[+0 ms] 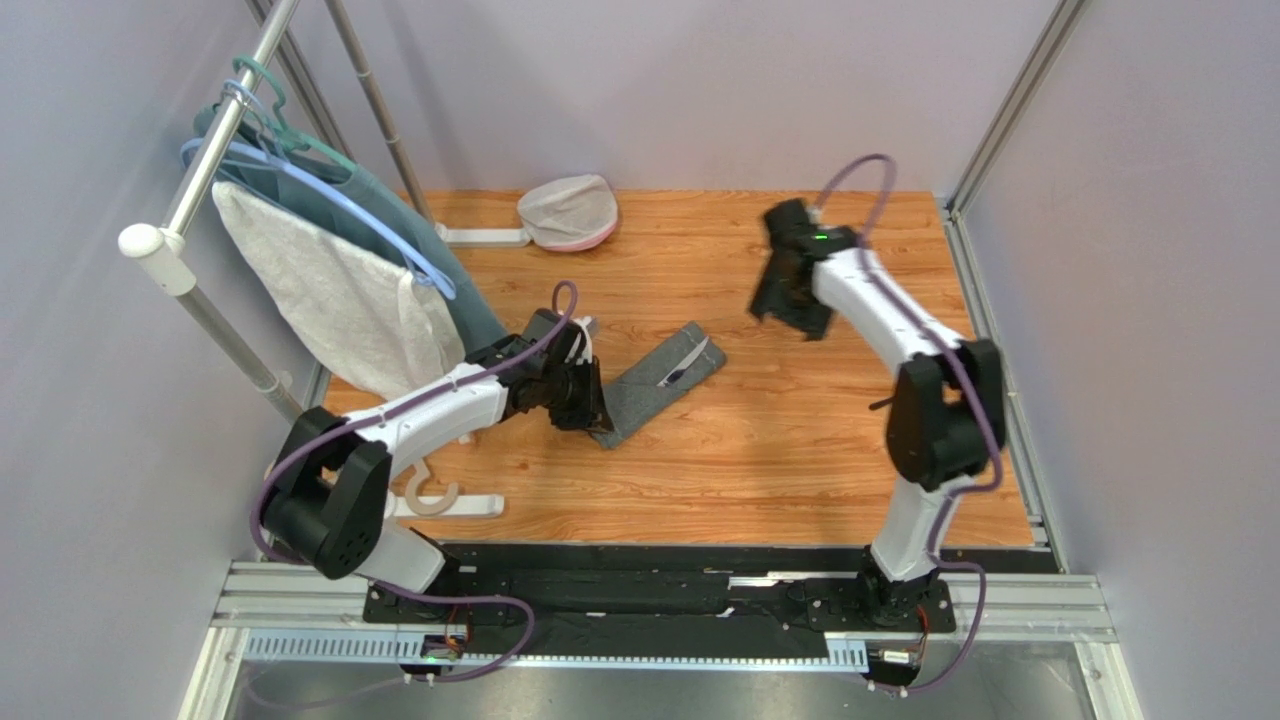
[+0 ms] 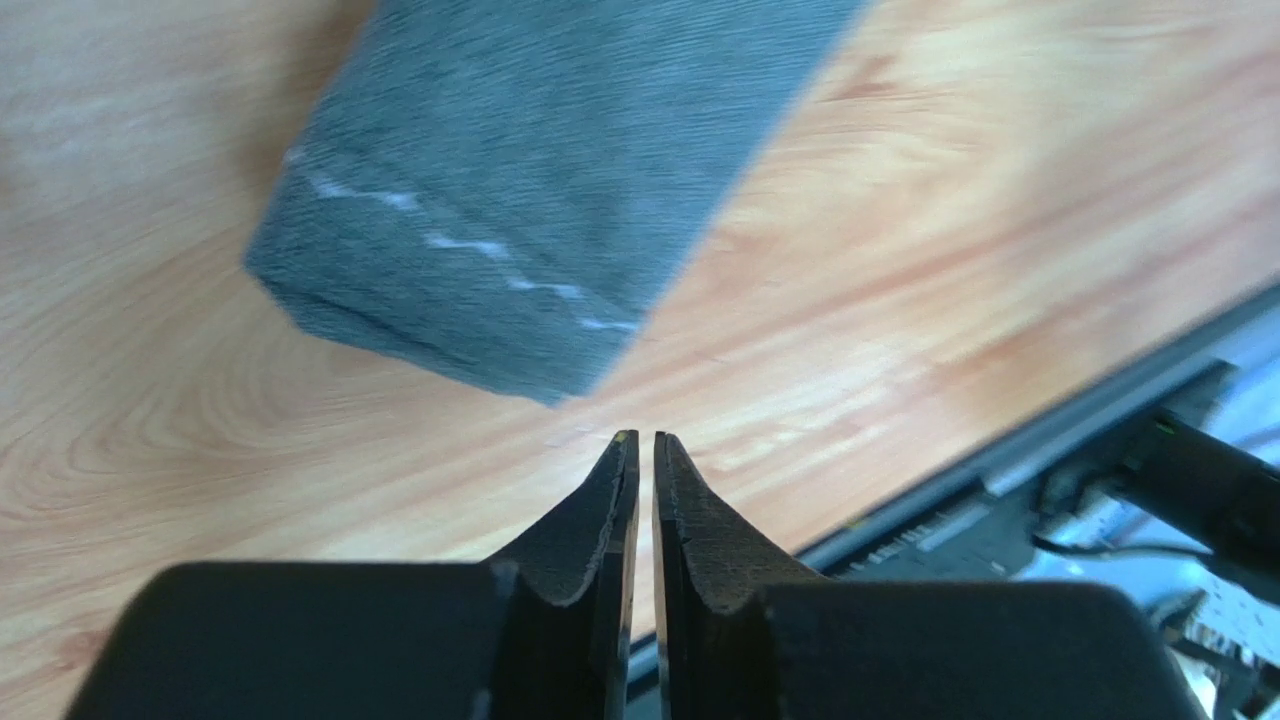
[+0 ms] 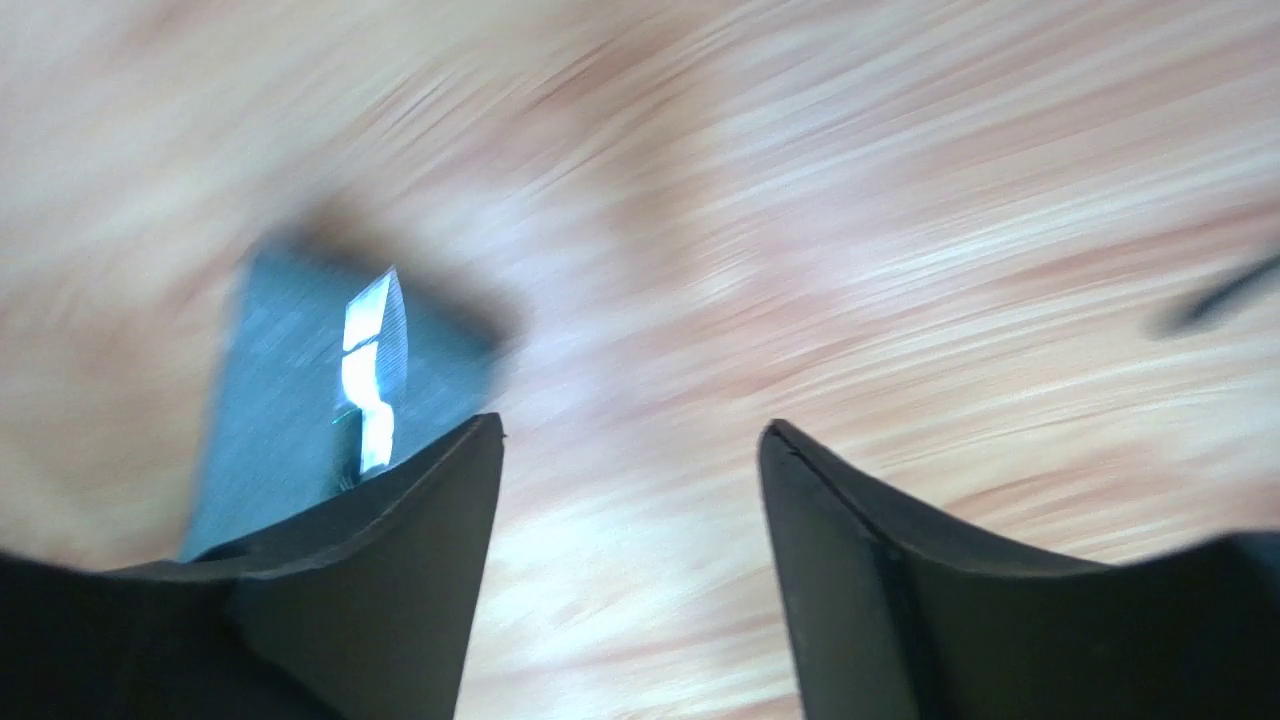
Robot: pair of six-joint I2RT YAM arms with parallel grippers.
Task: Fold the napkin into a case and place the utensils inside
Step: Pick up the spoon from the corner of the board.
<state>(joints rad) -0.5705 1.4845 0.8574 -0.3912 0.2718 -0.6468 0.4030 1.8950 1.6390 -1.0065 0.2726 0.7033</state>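
The napkin (image 1: 661, 383) lies folded into a narrow dark grey case on the wooden table, running diagonally. A silver utensil (image 1: 693, 362) shows on top of its upper right part. My left gripper (image 1: 594, 405) is at the case's lower left end. In the left wrist view its jaws (image 2: 646, 438) stand only a sliver apart with nothing between them, just short of the case's stitched corner (image 2: 511, 195). My right gripper (image 1: 784, 300) hovers to the right of the case, open wide and empty (image 3: 634, 425). The blurred right wrist view shows the case (image 3: 286, 390) and the utensil (image 3: 370, 368).
A white towel (image 1: 338, 300) and a teal garment (image 1: 458, 285) hang from the rack (image 1: 196, 180) at the left. A pale cap-like object (image 1: 568, 210) lies at the back. A wooden hanger hook (image 1: 428, 495) rests near the left arm's base. Walls close in both sides.
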